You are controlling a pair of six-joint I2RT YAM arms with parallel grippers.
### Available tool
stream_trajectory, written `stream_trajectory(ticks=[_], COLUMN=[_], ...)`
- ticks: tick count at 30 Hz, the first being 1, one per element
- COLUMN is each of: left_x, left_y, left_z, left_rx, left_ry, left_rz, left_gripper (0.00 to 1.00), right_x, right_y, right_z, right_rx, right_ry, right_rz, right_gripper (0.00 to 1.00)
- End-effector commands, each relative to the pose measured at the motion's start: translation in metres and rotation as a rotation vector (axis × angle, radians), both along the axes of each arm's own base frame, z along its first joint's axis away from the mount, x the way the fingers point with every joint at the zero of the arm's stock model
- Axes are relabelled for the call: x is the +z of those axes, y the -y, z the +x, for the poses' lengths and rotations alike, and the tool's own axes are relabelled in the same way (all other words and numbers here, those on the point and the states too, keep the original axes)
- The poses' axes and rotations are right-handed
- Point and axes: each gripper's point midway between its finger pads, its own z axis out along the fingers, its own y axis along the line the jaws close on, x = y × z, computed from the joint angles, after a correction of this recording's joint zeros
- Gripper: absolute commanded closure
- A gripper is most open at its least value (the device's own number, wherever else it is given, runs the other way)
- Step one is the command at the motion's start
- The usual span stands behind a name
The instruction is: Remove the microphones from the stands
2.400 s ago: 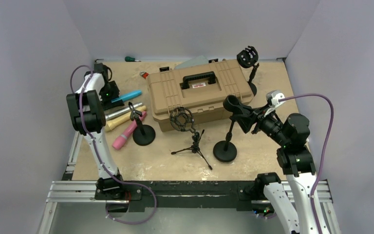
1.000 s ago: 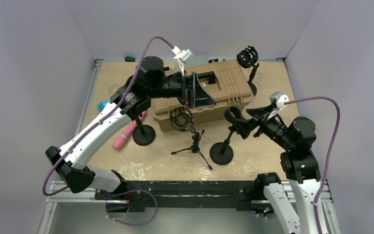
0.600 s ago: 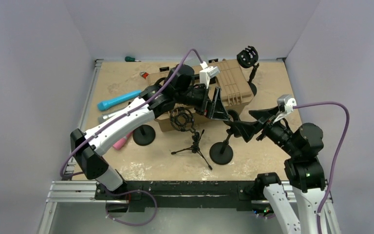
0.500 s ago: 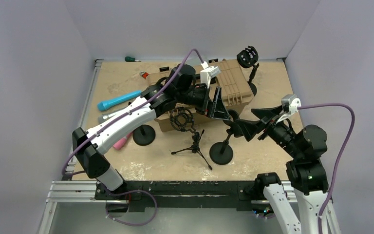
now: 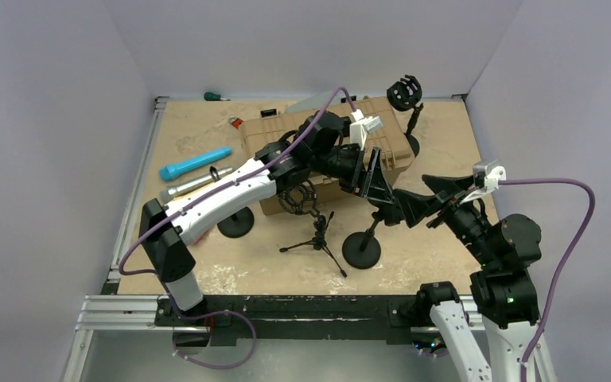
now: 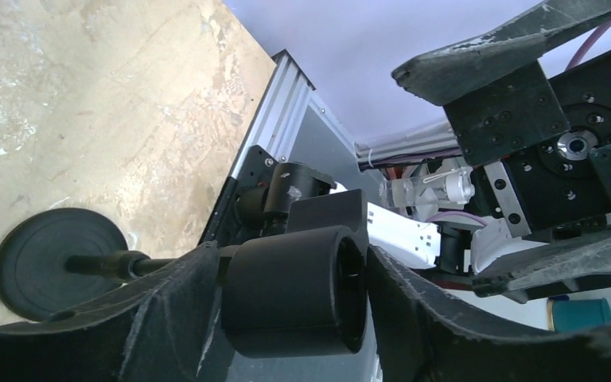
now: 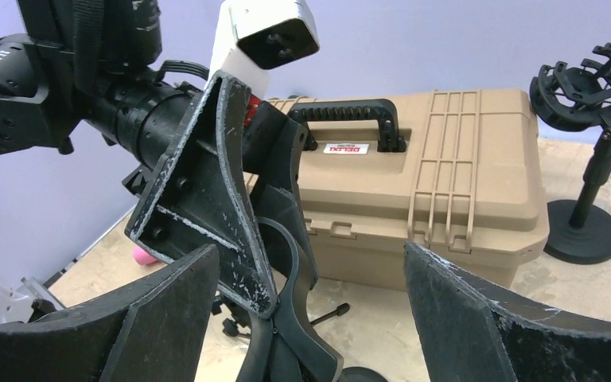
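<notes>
From above, my left end effector (image 5: 382,189) reaches over to the mic (image 5: 400,205) atop the stand (image 5: 364,248) to pull it free; my right end effector (image 5: 420,199) waits released beside it. Left wrist: fingers (image 6: 167,318) flank the mic, but whether they grip it I cannot tell. Right wrist: jaws wide, holding nothing.

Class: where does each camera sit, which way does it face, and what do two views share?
Top external: above, behind the bases, looking down at the table; both arms show.
Left wrist: faces the near rail and right pincer; own fingers flank the black cylinder.
Right wrist: faces the far wall; own fingers frame the left pincer, tan case.
Shared: each wrist view shows the other pincer.
</notes>
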Motion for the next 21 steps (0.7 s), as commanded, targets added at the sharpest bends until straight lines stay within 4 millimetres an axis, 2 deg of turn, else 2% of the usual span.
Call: stream_trajectory(ticks=[1,7,10,15,21], left_x=[0.016,0.0,-0.014,-0.051,-0.093], left_y=[0.008,0.007,0.003,-0.006,-0.015], left_z=[0.0,0.0,0.0,0.001,0.004], left_rx=[0.007,0.024,0.029,0.04,0.058], left_ry=[0.023,0.02,0.025,0.025,0.023], left_rz=[-0.041,0.003,0.04,0.127,0.217], left_gripper=[0.4,0.7,0.78,0.9,0.94], right_x=[0.015,0.013,0.012,0.012,0.01], right_y=[0.007,0.009,0.011,0.013,0.013], right_z=[-0.003,-0.003,-0.003,-0.004,-0.004], right_rx=[-0.043,-0.053,-0.063,-0.078,-0.077], right_ry=[0.047,0.046,0.045,0.046,0.043], right_rz=[0.007,-0.003,-0.009,-0.015,-0.019], right_gripper=[0.17,0.17,0.17,0.16,0.17])
